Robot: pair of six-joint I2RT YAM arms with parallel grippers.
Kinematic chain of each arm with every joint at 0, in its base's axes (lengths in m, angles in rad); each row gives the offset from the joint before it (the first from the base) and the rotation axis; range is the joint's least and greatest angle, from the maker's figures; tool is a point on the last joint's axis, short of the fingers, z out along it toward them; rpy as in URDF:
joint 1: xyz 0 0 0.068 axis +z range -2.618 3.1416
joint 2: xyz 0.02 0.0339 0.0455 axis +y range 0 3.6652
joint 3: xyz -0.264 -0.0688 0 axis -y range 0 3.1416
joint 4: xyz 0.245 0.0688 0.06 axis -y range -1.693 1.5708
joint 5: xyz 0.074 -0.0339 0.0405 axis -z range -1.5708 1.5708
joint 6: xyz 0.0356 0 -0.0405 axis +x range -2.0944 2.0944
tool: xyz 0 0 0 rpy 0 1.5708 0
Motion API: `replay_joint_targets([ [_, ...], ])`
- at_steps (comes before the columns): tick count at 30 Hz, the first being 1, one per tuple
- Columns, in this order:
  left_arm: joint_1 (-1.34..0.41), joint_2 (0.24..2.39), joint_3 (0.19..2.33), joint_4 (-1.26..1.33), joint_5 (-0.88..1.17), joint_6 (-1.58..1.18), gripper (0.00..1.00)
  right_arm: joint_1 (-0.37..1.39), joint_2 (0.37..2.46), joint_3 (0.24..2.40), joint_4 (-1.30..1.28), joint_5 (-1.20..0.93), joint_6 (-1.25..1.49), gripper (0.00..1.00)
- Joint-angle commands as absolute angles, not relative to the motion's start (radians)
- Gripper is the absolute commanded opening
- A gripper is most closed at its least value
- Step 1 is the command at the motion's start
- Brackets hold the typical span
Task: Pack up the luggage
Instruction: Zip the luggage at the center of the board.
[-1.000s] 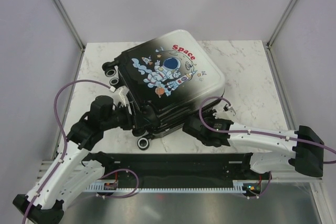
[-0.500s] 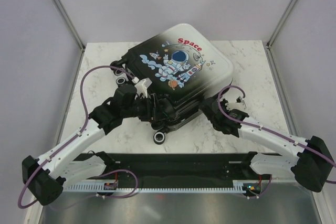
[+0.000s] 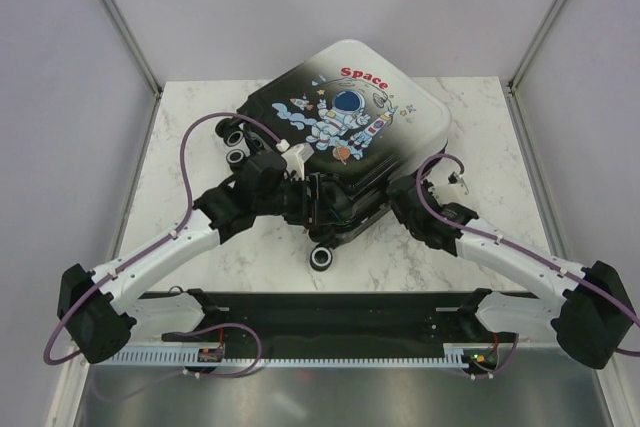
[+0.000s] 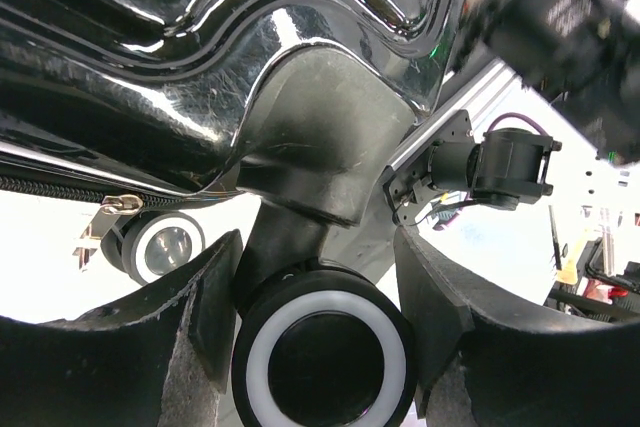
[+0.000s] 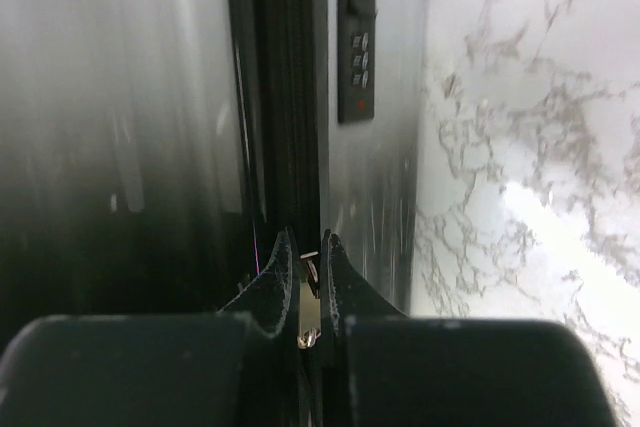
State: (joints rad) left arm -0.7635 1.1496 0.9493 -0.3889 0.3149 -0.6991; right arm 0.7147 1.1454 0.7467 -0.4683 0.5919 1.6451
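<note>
The luggage (image 3: 345, 117) lies closed and flat on the marble table, astronaut print up. Its glossy black shell fills the upper left part of the left wrist view (image 4: 200, 67). My left gripper (image 3: 312, 203) is at its near left corner. In the left wrist view the left gripper (image 4: 318, 247) has its fingers on both sides of a black wheel (image 4: 325, 352) with a white ring. My right gripper (image 3: 405, 209) is at the near right side. In the right wrist view the right gripper (image 5: 306, 242) is pinched on a small metal zipper pull (image 5: 310, 292) along the luggage's seam.
Two more wheels (image 3: 235, 145) stick out at the luggage's left end and one (image 3: 322, 257) at the near corner. A combination lock (image 5: 357, 37) sits on the side next to the zip. Bare marble table (image 3: 480, 147) lies to the right, a black rail (image 3: 340, 312) in front.
The luggage has slid away from me and to the right and turned a little. Both arms have stretched forward with it, staying at its near edge.
</note>
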Motion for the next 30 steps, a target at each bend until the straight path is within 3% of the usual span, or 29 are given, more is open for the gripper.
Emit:
replay_joint_targets([
  [1,-0.772,1.180,1.026,-0.123,0.295,-0.672,0.02,0.833,1.154,0.782,-0.413,0.485,1.684,0.00],
  [30,-0.770,1.121,1.000,-0.144,0.377,-0.666,0.02,1.305,1.275,0.948,-0.520,0.696,2.029,0.00],
])
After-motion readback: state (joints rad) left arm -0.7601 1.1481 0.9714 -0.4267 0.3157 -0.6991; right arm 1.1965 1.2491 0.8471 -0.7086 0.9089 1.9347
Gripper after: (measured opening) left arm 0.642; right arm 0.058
